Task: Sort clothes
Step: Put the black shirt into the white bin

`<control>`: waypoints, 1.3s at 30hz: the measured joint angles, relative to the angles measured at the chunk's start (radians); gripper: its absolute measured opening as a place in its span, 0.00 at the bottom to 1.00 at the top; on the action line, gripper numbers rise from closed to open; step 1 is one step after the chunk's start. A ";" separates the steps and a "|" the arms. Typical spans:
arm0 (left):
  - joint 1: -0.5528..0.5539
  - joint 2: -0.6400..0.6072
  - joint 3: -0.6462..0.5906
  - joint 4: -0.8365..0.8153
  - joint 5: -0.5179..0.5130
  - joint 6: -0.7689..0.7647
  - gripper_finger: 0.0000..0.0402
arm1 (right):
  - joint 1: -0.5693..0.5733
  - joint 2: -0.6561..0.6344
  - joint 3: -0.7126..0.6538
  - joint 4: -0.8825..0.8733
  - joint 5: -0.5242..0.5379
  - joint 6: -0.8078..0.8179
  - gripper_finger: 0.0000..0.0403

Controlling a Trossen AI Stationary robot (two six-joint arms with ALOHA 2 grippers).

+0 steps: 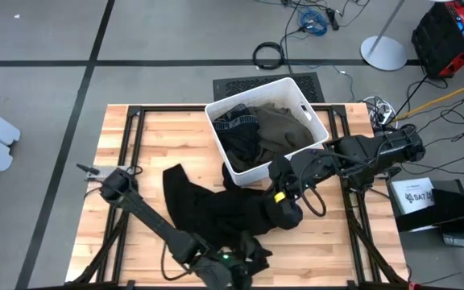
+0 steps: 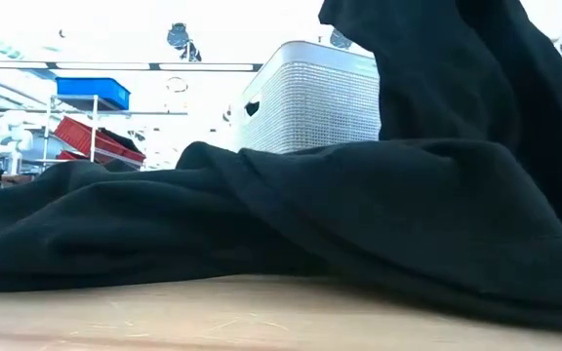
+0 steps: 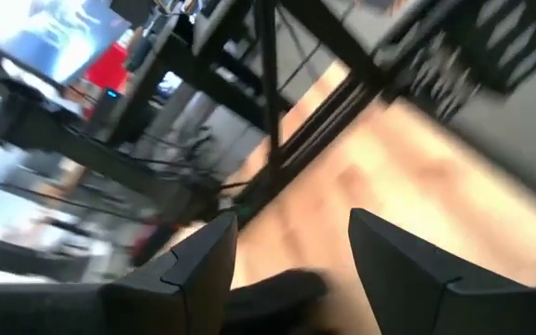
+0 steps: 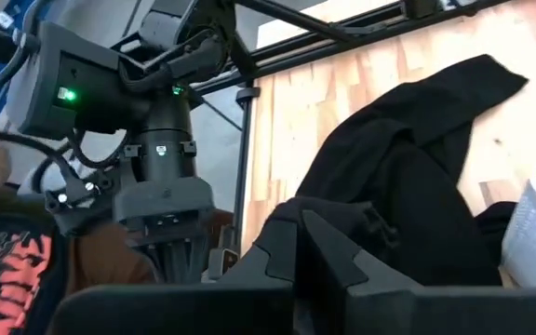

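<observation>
Right fingers [image 4: 328, 244] pinching black garment [image 1: 208, 205], hidden overhead.

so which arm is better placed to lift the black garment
Probably the right: its gripper sits shut on the black garment beside the white bin. The left gripper hangs open near the table's front edge.

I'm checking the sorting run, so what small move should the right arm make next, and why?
Probably hold still while the left gripper comes to take the garment, then let go. The right gripper is shut on the black garment, which mostly lies spread on the table beside the bin, where other clothes sit. The left gripper is open, holding nothing.
</observation>
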 joint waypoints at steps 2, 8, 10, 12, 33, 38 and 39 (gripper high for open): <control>0.013 0.029 0.048 -0.053 -0.038 0.097 0.54 | 0.000 0.000 0.000 -0.001 -0.006 -0.003 0.00; 0.090 0.120 0.158 -0.168 -0.203 0.284 0.54 | 0.000 0.000 0.000 -0.008 -0.006 -0.025 0.00; 0.112 0.138 0.173 -0.161 -0.283 0.402 0.54 | 0.000 0.000 0.000 -0.008 -0.006 -0.028 0.00; 0.128 0.155 0.177 -0.152 -0.355 0.519 0.54 | 0.000 0.000 0.000 -0.008 -0.006 -0.028 0.00; 0.088 0.170 0.176 -0.240 -0.506 0.698 0.54 | 0.000 0.000 0.000 -0.066 -0.008 -0.047 0.00; 0.130 0.170 0.175 -0.238 -0.577 0.706 0.54 | 0.000 0.001 0.000 -0.043 -0.009 -0.049 0.00; 0.138 0.170 0.175 -0.235 -0.579 0.706 0.54 | 0.000 0.001 0.000 -0.044 -0.009 -0.052 0.00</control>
